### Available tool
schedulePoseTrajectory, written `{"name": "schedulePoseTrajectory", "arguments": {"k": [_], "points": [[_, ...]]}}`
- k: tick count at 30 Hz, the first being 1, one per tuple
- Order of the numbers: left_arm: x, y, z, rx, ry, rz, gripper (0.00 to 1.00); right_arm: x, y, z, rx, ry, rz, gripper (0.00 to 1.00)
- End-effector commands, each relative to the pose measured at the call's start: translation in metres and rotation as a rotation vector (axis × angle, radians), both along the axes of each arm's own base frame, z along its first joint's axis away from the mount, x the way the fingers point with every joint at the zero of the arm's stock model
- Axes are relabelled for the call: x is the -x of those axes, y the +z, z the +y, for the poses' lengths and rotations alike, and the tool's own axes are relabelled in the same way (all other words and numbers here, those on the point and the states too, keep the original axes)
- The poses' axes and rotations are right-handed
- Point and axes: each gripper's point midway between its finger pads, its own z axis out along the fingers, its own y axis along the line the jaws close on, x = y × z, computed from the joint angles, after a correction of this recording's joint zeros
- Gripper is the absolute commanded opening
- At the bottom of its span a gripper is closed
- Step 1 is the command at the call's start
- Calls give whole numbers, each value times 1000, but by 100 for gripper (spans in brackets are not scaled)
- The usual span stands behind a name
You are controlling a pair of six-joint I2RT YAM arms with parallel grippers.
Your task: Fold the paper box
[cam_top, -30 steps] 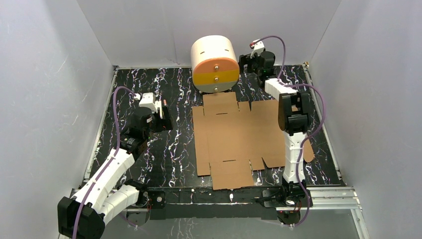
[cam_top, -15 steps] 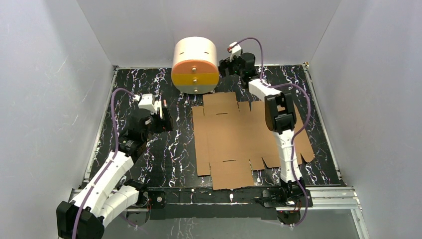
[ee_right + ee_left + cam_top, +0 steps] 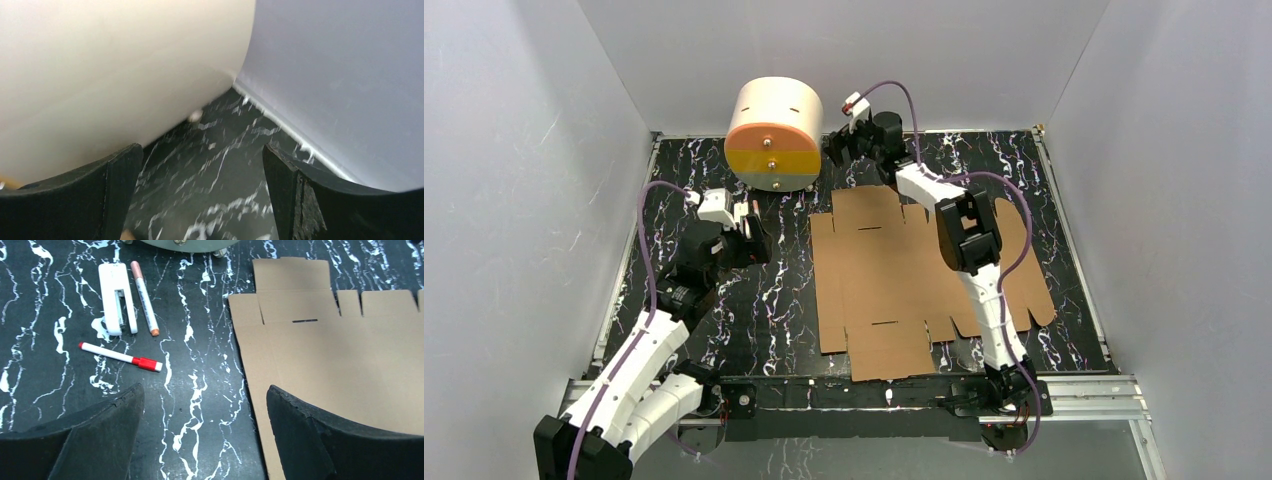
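The paper box [image 3: 904,280] lies as a flat brown die-cut cardboard sheet in the middle of the table. Its left part with a slot shows in the left wrist view [image 3: 340,355]. My left gripper [image 3: 752,240] [image 3: 205,395] hovers open just left of the sheet's left edge, with nothing between its fingers. My right gripper [image 3: 833,151] [image 3: 202,160] is open at the back of the table. Its left finger [image 3: 100,185] is against the side of the cream cylinder [image 3: 774,135] [image 3: 115,65], away from the box.
The cream cylinder with its orange and yellow front stands at the back, left of centre. A white stapler-like tool [image 3: 117,297], a copper pen [image 3: 144,297] and a red-capped marker [image 3: 120,356] lie left of the sheet. White walls [image 3: 350,75] enclose the table.
My right arm has swept left along the back, and the cream cylinder has slid left with it, from behind the box's far flap. The left arm has barely moved.
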Motion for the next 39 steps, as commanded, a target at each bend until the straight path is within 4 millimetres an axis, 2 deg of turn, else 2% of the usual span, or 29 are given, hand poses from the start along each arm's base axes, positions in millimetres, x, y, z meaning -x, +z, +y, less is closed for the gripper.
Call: {"name": "schedulePoseTrajectory", "arguments": {"k": [1, 5, 8, 13, 16, 20, 24, 31, 39], "points": [[7, 6, -12, 109, -19, 10, 88, 19, 71, -23, -41, -66, -74, 99], [14, 5, -23, 191, -32, 62, 87, 48, 84, -43, -25, -101, -41, 99], [22, -2, -35, 263, -57, 126, 87, 73, 81, -60, 1, -125, 25, 99], [34, -22, -48, 368, -53, 242, 86, 122, 64, -91, 58, -170, 160, 99], [41, -30, -58, 422, -73, 306, 86, 160, 52, -112, 77, -199, 239, 99], [53, -39, -79, 473, -117, 377, 86, 207, 33, -131, 101, -193, 337, 99], [67, -59, -97, 495, -131, 453, 87, 244, 23, -149, 95, -216, 391, 99], [89, -90, -114, 452, -120, 544, 86, 286, 5, -172, 79, -255, 442, 99], [112, -122, -122, 440, -108, 637, 81, 316, -15, -175, 11, -240, 498, 99]]}}
